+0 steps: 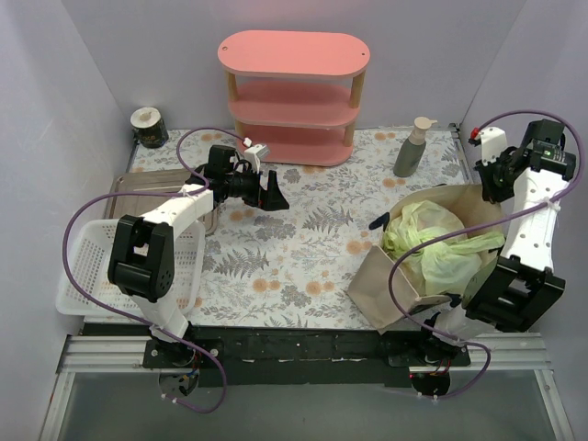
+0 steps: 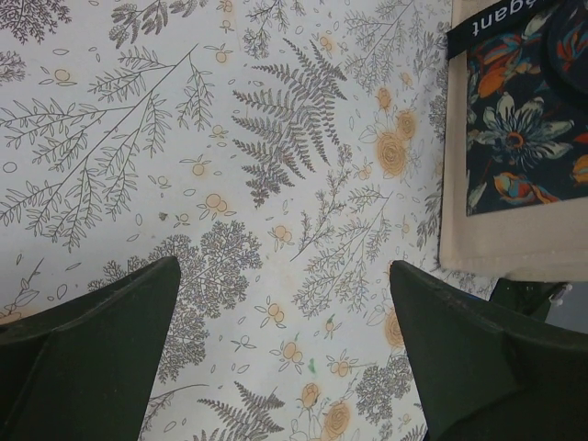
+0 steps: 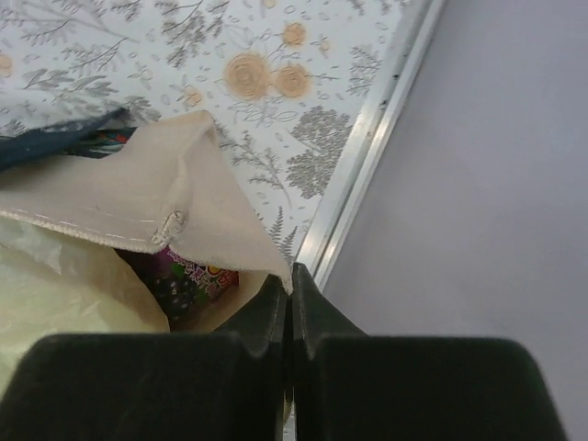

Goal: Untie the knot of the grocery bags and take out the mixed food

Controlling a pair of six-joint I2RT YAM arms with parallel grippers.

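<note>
The beige tote (image 1: 395, 276) stands at the right of the table with the pale yellow-green plastic bag (image 1: 432, 241) bulging out of its top. I cannot make out the knot in the crumpled plastic. My right gripper (image 1: 487, 191) is at the tote's far right corner. In the right wrist view the right gripper (image 3: 291, 276) is shut, pinching the tip of the tote's rim (image 3: 202, 197). A purple snack packet (image 3: 188, 276) shows inside, beside the plastic bag (image 3: 55, 294). My left gripper (image 1: 273, 195) hangs open over the tablecloth; the left gripper (image 2: 285, 358) holds nothing, with the tote's floral side (image 2: 514, 138) ahead.
A pink three-level shelf (image 1: 294, 92) stands at the back, a grey pump bottle (image 1: 413, 149) to its right. A white mesh basket (image 1: 87, 266) and metal tray (image 1: 147, 188) sit at the left, a dark tin (image 1: 149, 127) in the far left corner. The table's metal edge (image 3: 367, 156) runs close along the tote's right side.
</note>
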